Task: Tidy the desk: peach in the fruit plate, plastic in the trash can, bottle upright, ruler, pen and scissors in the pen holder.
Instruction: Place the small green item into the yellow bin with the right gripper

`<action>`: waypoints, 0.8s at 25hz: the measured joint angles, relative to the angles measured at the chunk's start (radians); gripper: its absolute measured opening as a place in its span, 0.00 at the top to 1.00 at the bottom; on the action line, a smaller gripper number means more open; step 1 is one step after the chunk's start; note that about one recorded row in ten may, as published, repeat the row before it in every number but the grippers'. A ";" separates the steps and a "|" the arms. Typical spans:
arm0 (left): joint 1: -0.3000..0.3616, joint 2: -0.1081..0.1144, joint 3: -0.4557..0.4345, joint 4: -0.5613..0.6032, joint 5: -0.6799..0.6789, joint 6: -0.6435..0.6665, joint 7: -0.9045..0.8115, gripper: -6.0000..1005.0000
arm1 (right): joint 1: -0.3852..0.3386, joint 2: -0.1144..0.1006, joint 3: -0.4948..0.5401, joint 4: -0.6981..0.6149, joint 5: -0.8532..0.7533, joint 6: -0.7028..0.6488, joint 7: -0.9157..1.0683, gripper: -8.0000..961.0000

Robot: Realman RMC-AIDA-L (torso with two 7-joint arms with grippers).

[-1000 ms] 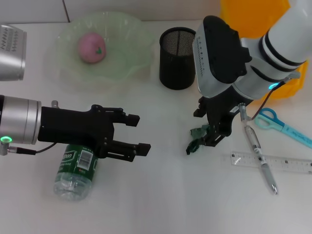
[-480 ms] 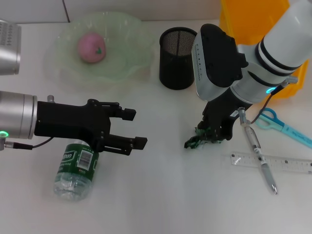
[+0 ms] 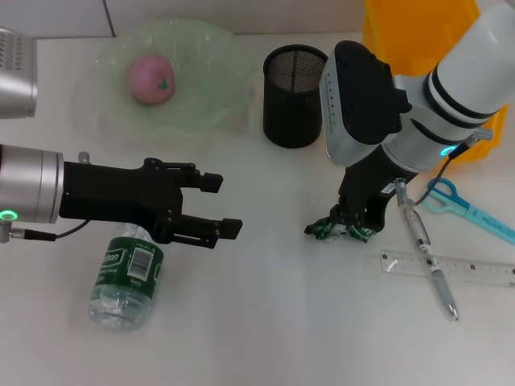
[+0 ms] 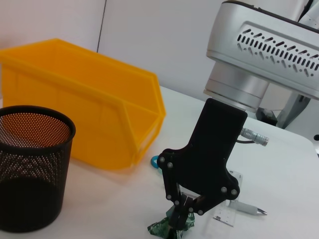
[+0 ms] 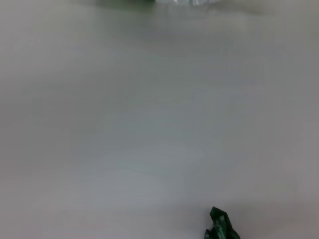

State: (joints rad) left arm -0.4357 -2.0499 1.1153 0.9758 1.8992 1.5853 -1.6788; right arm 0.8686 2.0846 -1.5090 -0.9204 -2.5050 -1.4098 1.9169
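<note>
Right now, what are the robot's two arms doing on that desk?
The right end effector is pinched shut on the green plastic scrap, low at the desk. The left end effector hovers open above the bottle, which lies on its side. The peach already sits in the fruit plate. The pen, ruler and scissors still lie outside the pen holder.

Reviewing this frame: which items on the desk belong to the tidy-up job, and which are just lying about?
Part of the job:
peach in the fruit plate
green plastic scrap, pinched by the right gripper
bottle, lying on its side
pen holder
pen, ruler, scissors
yellow bin, probably the trash can

Lying about:
Nothing visible; the left gripper hangs open above the bottle.
</note>
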 joint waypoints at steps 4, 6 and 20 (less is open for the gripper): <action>0.000 0.000 0.000 0.000 0.000 -0.002 0.001 0.18 | -0.004 0.000 0.001 -0.004 0.001 -0.002 0.000 0.99; 0.000 0.001 0.000 0.000 0.000 -0.002 0.001 0.18 | -0.011 0.000 0.002 -0.017 0.003 -0.003 0.000 0.99; -0.001 0.001 -0.010 0.000 0.000 0.000 0.002 0.18 | -0.167 -0.004 0.258 -0.353 0.090 -0.147 -0.008 0.98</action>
State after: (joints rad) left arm -0.4366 -2.0492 1.1054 0.9755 1.8989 1.5856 -1.6766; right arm 0.7020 2.0802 -1.2513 -1.2737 -2.4154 -1.5564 1.9088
